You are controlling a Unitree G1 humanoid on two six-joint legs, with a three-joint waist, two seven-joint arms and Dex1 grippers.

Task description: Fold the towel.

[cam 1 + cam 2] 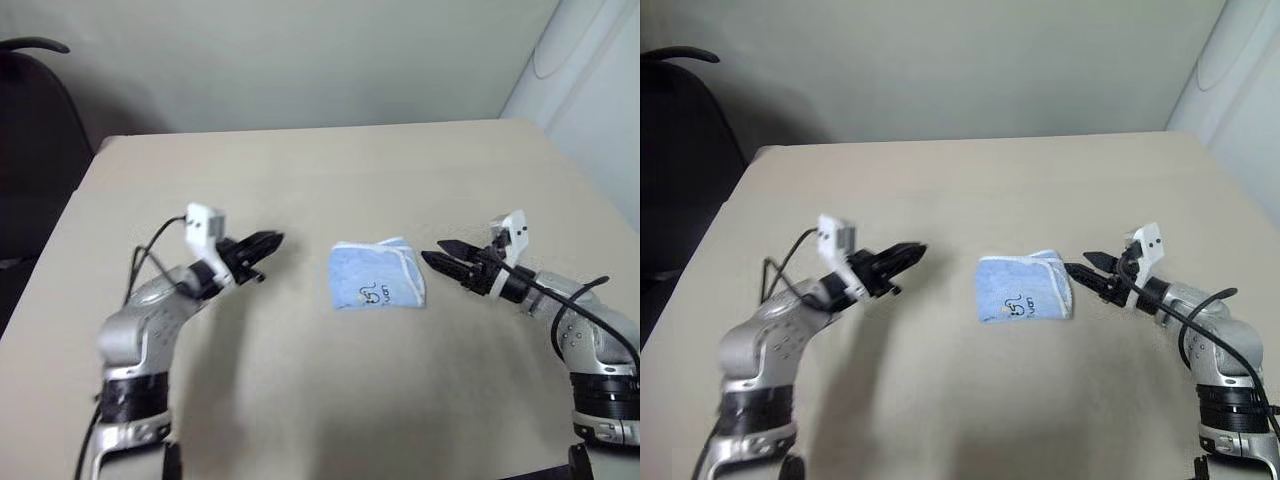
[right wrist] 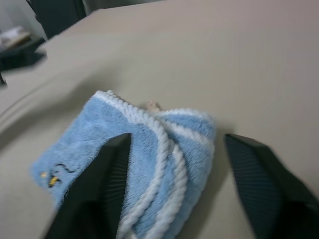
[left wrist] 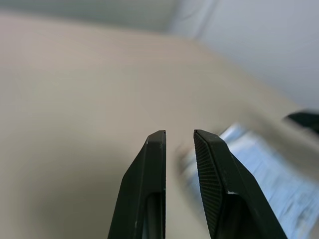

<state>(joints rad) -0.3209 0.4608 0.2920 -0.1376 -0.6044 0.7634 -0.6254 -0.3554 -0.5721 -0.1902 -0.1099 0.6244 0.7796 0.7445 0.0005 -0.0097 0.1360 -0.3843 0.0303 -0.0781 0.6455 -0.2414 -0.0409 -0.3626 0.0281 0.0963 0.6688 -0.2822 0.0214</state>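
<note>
Two level hands flanking folded towel (image 1: 377, 276)

Light blue towel (image 1: 377, 275), white edging; beige table (image 1: 300, 180).

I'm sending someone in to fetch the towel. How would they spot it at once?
Look at the beige table, near its middle, between the two grippers. The towel lies there folded into a small bundle: light blue terry cloth with white stitched edging and a small dark printed motif on top, the one soft, coloured thing on the table.
</note>
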